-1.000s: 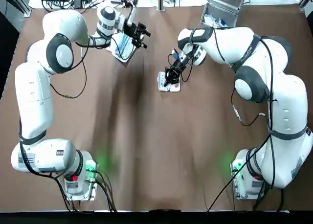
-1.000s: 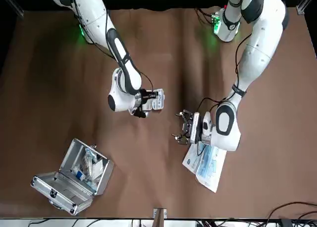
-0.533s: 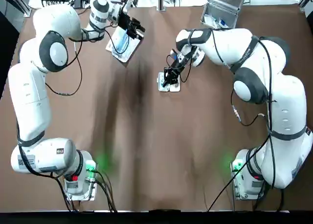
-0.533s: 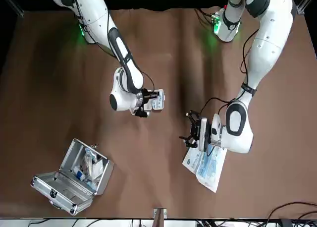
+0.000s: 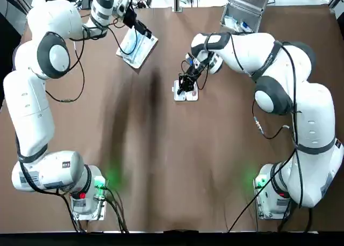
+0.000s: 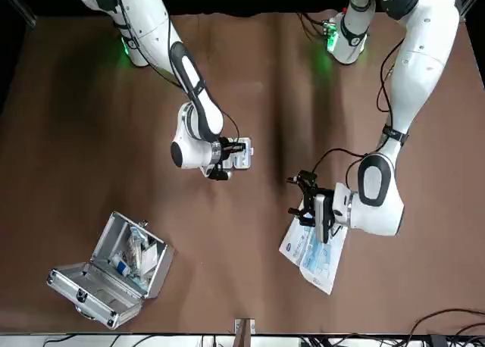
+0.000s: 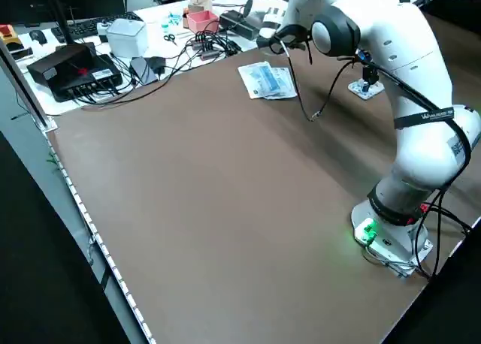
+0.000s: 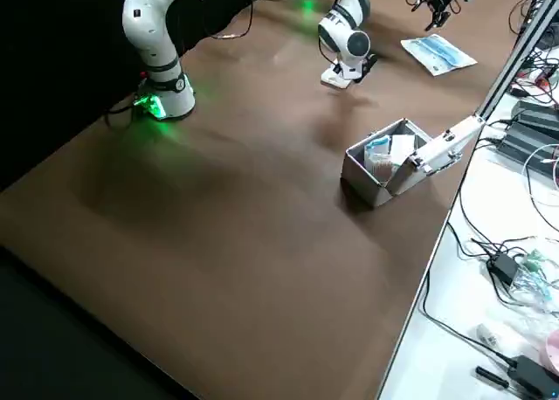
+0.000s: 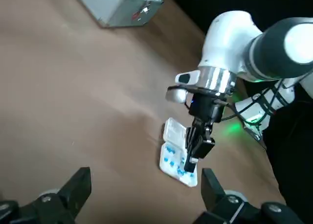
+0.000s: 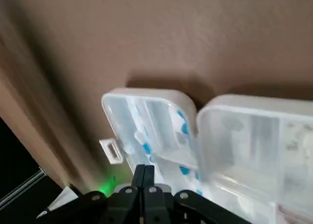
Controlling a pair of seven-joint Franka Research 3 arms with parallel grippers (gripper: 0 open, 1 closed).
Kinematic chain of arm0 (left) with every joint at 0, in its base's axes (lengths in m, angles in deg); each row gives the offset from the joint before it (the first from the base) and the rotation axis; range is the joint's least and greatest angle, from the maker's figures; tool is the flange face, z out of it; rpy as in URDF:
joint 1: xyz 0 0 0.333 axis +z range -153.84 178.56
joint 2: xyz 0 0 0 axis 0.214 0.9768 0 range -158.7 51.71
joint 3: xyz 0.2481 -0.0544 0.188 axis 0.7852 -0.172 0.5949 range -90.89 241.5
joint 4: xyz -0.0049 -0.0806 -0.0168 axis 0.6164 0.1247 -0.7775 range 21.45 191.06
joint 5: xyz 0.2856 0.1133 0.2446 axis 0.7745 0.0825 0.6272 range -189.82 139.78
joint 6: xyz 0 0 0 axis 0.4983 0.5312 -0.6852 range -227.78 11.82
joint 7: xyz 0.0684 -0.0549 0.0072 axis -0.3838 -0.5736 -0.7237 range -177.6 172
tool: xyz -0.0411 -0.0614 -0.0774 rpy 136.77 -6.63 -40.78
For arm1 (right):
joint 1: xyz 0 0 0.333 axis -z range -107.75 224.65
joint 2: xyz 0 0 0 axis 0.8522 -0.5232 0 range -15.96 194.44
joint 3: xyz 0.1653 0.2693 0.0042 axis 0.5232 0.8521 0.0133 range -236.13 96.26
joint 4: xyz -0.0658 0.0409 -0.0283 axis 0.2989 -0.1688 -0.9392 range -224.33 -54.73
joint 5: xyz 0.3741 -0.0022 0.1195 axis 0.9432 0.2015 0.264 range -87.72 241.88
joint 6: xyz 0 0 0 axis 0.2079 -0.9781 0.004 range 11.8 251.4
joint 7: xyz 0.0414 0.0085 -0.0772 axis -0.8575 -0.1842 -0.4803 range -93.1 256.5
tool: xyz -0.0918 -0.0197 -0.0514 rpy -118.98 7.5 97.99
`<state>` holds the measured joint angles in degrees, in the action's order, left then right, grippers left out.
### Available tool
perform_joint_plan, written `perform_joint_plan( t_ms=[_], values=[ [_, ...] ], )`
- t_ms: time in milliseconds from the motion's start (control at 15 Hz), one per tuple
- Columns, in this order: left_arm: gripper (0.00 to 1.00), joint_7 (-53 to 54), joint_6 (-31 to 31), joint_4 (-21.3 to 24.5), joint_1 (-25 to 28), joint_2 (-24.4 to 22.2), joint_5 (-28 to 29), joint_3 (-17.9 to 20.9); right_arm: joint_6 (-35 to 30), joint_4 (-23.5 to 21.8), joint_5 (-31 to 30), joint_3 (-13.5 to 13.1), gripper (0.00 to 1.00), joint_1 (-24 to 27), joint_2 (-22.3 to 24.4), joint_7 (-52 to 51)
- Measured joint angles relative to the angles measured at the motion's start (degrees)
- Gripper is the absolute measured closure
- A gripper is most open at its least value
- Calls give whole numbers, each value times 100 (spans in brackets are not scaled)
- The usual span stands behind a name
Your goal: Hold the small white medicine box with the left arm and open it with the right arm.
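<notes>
The small white medicine box [image 5: 186, 91] lies flat on the brown table with its lid swung open; blue pieces show in its compartments [image 10: 156, 136]. My right gripper [image 5: 183, 87] is shut, its tips pressed together down on the open box [image 6: 239, 154]. My left gripper [image 5: 141, 28] hangs open and empty above the table, far from the box, over the far edge of a blue-and-white packet [image 5: 136, 47]. From the left wrist the box [image 9: 174, 155] shows well beyond the spread fingers [image 9: 77, 187].
An open metal case [image 5: 244, 11] with supplies sits at the far right of the table [image 6: 91, 120]. The blue-and-white packet [image 6: 314, 252] lies at the far left. Cables and gear crowd the desk [image 7: 113, 51] beyond the table's far edge.
My left gripper has drawn back from the middle a little toward the left, over the packet. The right gripper has stayed on the open box.
</notes>
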<state>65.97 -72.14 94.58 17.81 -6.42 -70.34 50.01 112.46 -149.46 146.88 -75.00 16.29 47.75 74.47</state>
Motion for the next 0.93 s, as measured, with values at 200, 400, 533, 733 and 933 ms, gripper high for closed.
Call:
perform_joint_plan(
  t_ms=[200,400,533,733,933],
  values=[
    [0,-891,0,-3,110,-151,353,17,0,163,0,-59,99,13,44,1],
    [0,-2097,2,-8,238,-407,816,32,-3,306,-28,-315,99,43,347,1],
    [0,-2738,9,-10,251,-562,1158,89,-70,315,-83,-521,99,54,613,2],
    [0,-3811,30,-11,255,-815,1638,271,-951,315,-395,-1093,99,75,912,5],
    [0,-4674,36,-11,254,-1006,2013,353,-2313,359,-959,-1915,99,115,1154,0]
  ],
)
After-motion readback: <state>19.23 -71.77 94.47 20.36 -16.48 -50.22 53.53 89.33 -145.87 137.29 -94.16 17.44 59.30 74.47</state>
